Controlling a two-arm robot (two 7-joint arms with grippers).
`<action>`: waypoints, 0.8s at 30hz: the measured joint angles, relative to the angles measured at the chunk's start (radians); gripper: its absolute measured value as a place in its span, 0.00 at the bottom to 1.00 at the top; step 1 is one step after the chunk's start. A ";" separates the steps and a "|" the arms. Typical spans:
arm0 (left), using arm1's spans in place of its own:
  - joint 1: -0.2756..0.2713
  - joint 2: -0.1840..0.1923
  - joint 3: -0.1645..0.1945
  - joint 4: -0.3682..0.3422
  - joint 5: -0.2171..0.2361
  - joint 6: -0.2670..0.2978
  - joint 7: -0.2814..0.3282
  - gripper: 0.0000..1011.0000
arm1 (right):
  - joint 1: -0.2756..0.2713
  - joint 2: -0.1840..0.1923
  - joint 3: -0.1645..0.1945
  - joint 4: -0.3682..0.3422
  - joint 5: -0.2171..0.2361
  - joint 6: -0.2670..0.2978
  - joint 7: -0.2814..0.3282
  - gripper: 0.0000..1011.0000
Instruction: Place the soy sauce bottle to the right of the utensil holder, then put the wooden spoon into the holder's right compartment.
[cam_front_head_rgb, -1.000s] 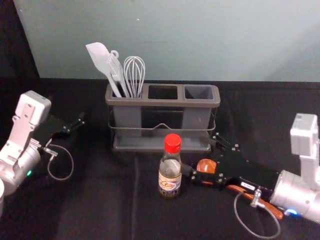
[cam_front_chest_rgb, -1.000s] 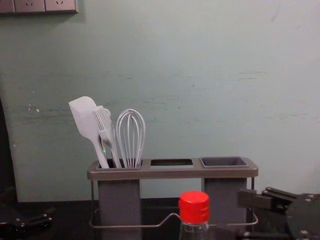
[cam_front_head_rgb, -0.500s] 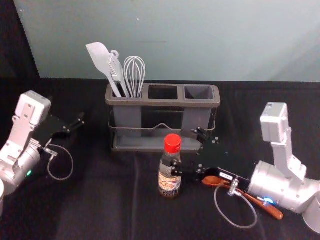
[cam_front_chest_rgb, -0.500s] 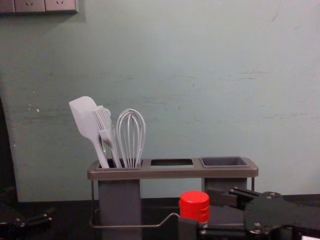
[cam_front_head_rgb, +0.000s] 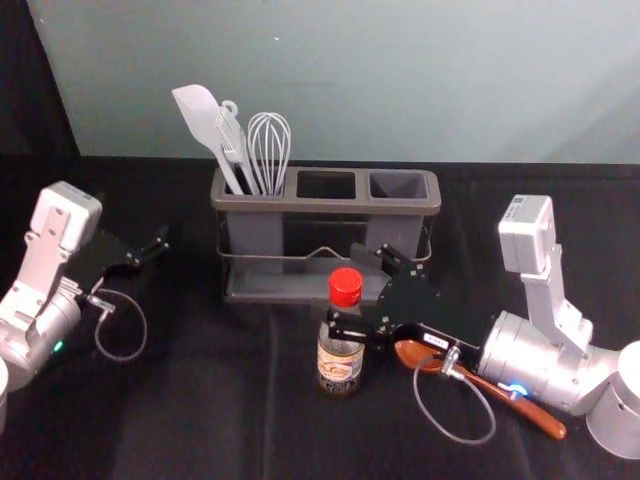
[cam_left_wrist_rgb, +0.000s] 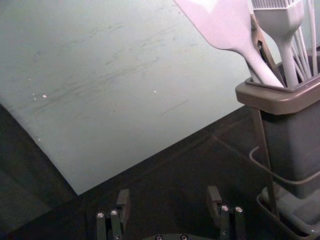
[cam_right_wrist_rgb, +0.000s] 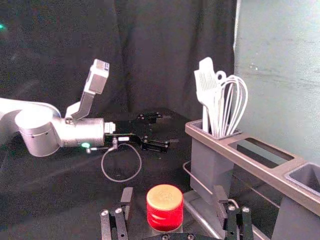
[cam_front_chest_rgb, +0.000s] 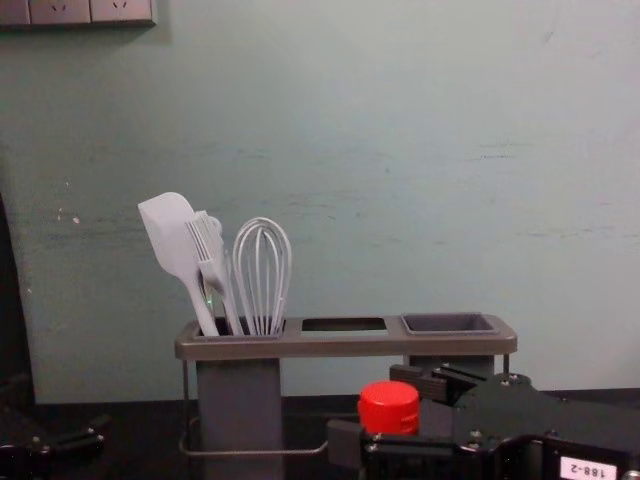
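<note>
Black right hand (cam_front_head_rgb: 346, 289) straddles the bottle (cam_front_head_rgb: 340, 364), fingers apart; left hand (cam_front_head_rgb: 136, 219), spread, hovers left of the holder (cam_front_head_rgb: 290, 205).

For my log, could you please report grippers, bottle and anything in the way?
Right gripper open around upright soy sauce bottle, not clamped. Left gripper open, empty, left of utensil holder. Wooden spoon partly beneath right arm.

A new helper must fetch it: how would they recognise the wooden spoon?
Before the grey utensil holder stands the red-capped soy sauce bottle. To the bottle's right lies the wooden spoon, partly hidden by the right arm. Its reddish-brown colour and long handle, lying flat, set it apart from the upright bottle.
</note>
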 joint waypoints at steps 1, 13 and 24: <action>0.000 0.000 0.000 0.000 0.000 0.000 0.000 0.99 | 0.000 0.000 0.000 0.000 0.000 0.000 0.000 0.99; 0.000 0.000 0.000 0.000 0.000 0.000 0.000 0.99 | -0.001 0.002 0.001 -0.002 0.000 0.000 0.000 0.90; 0.000 0.000 0.000 0.000 0.000 0.000 0.000 0.99 | -0.002 0.003 0.002 -0.003 0.001 0.000 0.000 0.59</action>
